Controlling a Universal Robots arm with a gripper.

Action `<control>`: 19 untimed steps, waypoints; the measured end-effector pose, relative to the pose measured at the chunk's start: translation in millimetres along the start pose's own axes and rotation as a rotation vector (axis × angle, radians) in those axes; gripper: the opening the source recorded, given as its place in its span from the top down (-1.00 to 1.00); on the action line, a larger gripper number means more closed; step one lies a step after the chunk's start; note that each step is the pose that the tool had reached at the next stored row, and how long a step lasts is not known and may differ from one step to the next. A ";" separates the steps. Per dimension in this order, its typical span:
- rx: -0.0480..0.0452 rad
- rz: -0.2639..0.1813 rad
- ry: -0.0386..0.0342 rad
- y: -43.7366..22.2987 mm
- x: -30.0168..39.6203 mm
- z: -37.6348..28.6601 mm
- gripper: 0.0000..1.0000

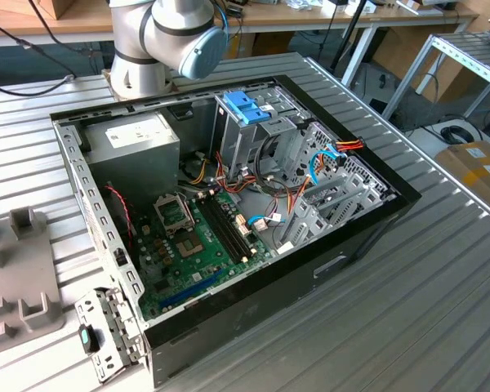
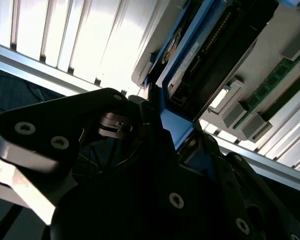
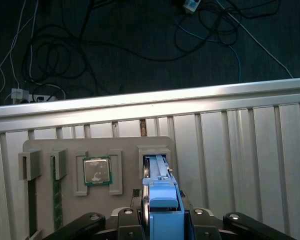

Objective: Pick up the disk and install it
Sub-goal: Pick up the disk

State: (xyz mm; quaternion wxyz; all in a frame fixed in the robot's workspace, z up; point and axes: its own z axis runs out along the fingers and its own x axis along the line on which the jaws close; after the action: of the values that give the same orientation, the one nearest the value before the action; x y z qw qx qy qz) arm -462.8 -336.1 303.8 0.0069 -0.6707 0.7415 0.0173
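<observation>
The disk (image 3: 162, 212) shows edge-on in the first wrist view, its blue plastic frame toward the camera. It stands at a slot (image 3: 155, 156) of a grey holder plate (image 3: 70, 146); whether it still sits in the slot I cannot tell. My gripper (image 3: 161, 202) is shut on the disk, black fingers (image 3: 127, 216) on either side. In the second wrist view the disk (image 2: 182, 62) shows its white label and blue frame between the gripper's (image 2: 160, 117) fingers (image 2: 115, 125). The open computer case (image 1: 367, 233) holds a metal drive cage (image 1: 257, 139) with a blue latch (image 1: 247, 106).
The holder plate also carries a processor chip (image 3: 96, 171) and a memory stick (image 3: 55, 200). Beyond the slatted table's edge (image 3: 150, 102) lie floor cables. Inside the case are a motherboard (image 1: 204, 237), a grey power supply box (image 1: 135, 139) and loose wires (image 1: 269, 196). The arm's base (image 1: 147, 49) stands behind the case.
</observation>
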 end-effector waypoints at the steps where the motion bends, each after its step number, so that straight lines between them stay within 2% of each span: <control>1: 0.0001 0.000 0.0003 0.1 -1.4 -0.5 0.25; 7: 0.0001 0.000 0.0005 0.6 -4.9 -5.8 0.25; 19: 0.0001 0.000 0.0005 0.8 -5.6 -14.1 0.25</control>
State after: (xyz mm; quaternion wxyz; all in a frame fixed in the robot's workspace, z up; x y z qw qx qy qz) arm -462.9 -330.9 318.1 0.0068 -0.6707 0.7415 0.0171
